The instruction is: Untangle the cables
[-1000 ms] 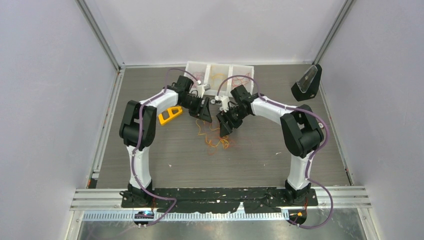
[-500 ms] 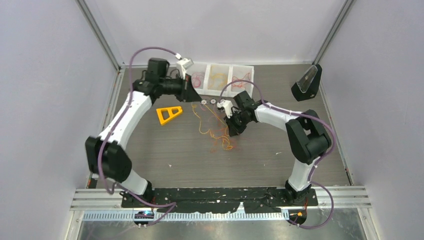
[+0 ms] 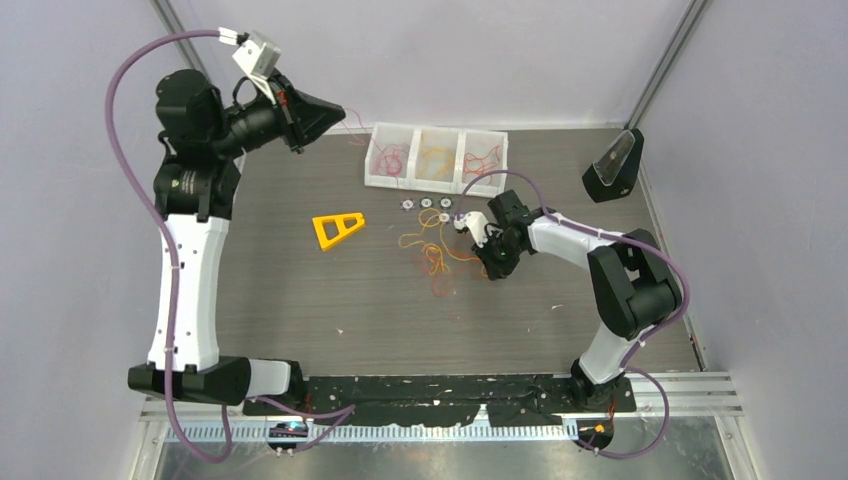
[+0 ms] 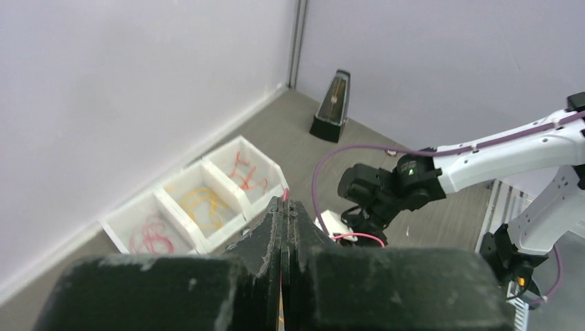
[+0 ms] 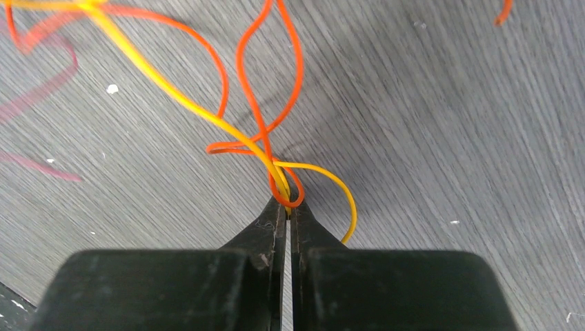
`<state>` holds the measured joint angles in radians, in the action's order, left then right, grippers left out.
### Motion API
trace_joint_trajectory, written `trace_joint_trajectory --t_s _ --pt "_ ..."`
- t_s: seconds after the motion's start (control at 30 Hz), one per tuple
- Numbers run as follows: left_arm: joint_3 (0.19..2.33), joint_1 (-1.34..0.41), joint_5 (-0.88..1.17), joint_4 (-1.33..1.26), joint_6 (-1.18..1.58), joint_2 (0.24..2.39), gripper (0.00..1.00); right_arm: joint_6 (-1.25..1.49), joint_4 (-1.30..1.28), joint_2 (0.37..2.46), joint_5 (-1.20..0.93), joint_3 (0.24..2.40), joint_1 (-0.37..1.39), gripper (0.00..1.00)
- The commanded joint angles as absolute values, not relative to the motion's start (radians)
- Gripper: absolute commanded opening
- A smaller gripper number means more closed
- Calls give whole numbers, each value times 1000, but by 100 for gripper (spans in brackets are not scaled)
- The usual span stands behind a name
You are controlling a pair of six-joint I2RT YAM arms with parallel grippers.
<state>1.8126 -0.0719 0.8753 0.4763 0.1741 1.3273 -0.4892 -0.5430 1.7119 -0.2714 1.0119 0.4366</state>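
The cables are thin yellow, orange and red strands; a loose tangle (image 3: 436, 252) of them lies mid-table. Low beside that tangle, my right gripper (image 3: 489, 266) is shut on a yellow cable (image 5: 172, 93) and an orange loop (image 5: 256, 103) right at its tips (image 5: 286, 205). My left gripper (image 3: 338, 109) is raised high at the back left, well apart from the tangle. It is shut on a red cable whose end (image 4: 285, 196) pokes out above the closed tips (image 4: 285, 205). A faint red strand (image 3: 353, 131) trails down from it toward the tray.
A white three-compartment tray (image 3: 437, 186) at the back holds red, yellow and orange coils. A yellow triangular frame (image 3: 338, 228) lies left of the tangle, with four small round pieces (image 3: 425, 204) near the tray. A black wedge-shaped object (image 3: 612, 166) stands at the back right.
The left arm has risen and swung from the tangle to the back left, carrying a red cable. The right gripper has shifted slightly right, staying low on the yellow and orange strands.
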Motion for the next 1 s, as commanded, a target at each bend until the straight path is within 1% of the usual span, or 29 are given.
trace_joint_trajectory --t_s 0.0,0.2,0.37,0.57,0.77,0.97 --pt "1885 -73 858 421 201 1314 0 -558 -611 1690 -220 981 394 6" --pt "1988 -42 776 317 264 1319 0 -580 -615 1675 -208 961 354 5" --pt "2155 -5 697 214 353 1353 0 -612 -626 1684 -168 943 344 5" --pt "2261 90 429 118 356 1359 0 -731 -710 1725 -71 936 298 5" --pt "2309 127 218 151 281 1369 0 -851 -749 1721 18 882 192 5" --pt "2371 170 -3 154 188 1390 0 -872 -785 1743 15 894 172 5"
